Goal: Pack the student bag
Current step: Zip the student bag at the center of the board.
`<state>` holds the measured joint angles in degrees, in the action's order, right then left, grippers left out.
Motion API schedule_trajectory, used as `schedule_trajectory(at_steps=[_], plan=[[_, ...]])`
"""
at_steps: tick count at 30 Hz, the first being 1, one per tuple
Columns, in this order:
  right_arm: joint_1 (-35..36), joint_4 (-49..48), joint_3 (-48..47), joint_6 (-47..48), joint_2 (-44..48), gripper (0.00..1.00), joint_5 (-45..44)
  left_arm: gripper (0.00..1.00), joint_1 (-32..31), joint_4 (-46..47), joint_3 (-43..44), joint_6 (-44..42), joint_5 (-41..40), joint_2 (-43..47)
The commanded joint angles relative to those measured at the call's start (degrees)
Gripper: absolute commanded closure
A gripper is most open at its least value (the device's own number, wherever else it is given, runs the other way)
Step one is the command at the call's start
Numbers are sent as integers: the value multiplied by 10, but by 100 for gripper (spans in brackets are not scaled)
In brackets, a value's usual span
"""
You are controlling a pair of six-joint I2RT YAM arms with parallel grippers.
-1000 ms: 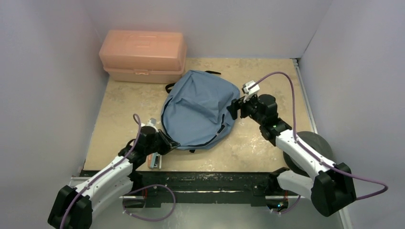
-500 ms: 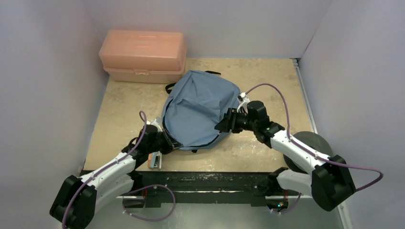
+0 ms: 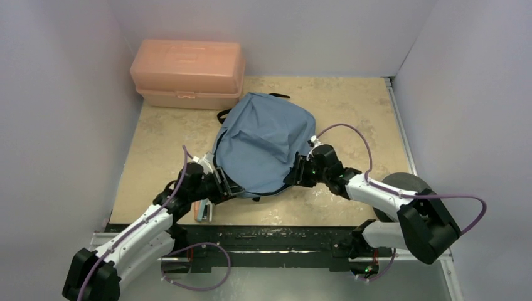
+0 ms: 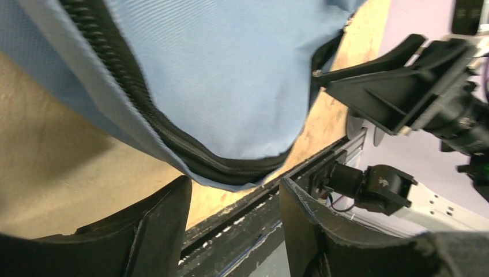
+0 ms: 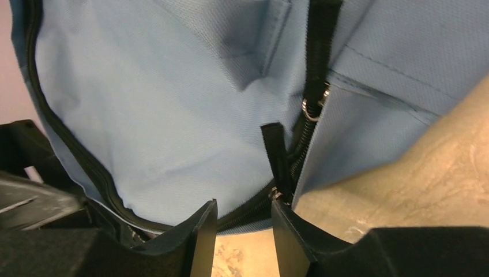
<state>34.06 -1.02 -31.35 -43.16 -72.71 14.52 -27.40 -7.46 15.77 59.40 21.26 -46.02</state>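
The student bag (image 3: 263, 138), dusty-blue fabric with a black zipper, lies flat in the middle of the table. My left gripper (image 3: 224, 186) sits at its near-left edge. In the left wrist view that gripper (image 4: 235, 186) is open, with the bag's zippered rim (image 4: 230, 173) just beyond its fingertips and nothing held. My right gripper (image 3: 293, 175) is low at the bag's near-right edge. Its jaws (image 5: 243, 205) stand partly open around the rim, and the black zipper pull tab (image 5: 272, 153) hangs right by one fingertip (image 5: 282, 213).
A rigid salmon-pink box (image 3: 187, 72) stands at the back left. A small flat item (image 3: 202, 212) lies under my left arm by the front edge. A dark round disc (image 3: 411, 185) sits at the table's right side. A black rail (image 3: 270, 241) runs along the front.
My left gripper has opened and let go of the bag's near-left edge. My right gripper came down and left to the bag's near-right rim, its jaws narrowing.
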Motion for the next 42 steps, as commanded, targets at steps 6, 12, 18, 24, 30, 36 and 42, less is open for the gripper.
schedule_trajectory(at_steps=[6, 12, 18, 24, 30, 36, 42], plan=[[-1, 49, -2, 16, 47, 52, -83, 42, -2, -38, 31, 7, 10, -3], [-1, 75, -53, 82, 38, 52, -114, 44, -10, 9, 31, 13, 19, -65], [0, 66, -88, 142, -8, 58, -129, 49, -14, 16, 30, 17, 10, -74], [3, 55, -94, 162, -27, 69, -134, 51, -19, 20, 30, 16, 11, -87], [14, 73, -109, 171, -22, 80, -154, 51, -23, 21, 30, 18, 11, -89], [18, 91, -124, 181, 8, 72, -160, 52, -24, 19, 31, 18, 9, -88], [17, 74, -122, 178, -26, 70, -158, 52, -25, 16, 35, 18, 7, -87]])
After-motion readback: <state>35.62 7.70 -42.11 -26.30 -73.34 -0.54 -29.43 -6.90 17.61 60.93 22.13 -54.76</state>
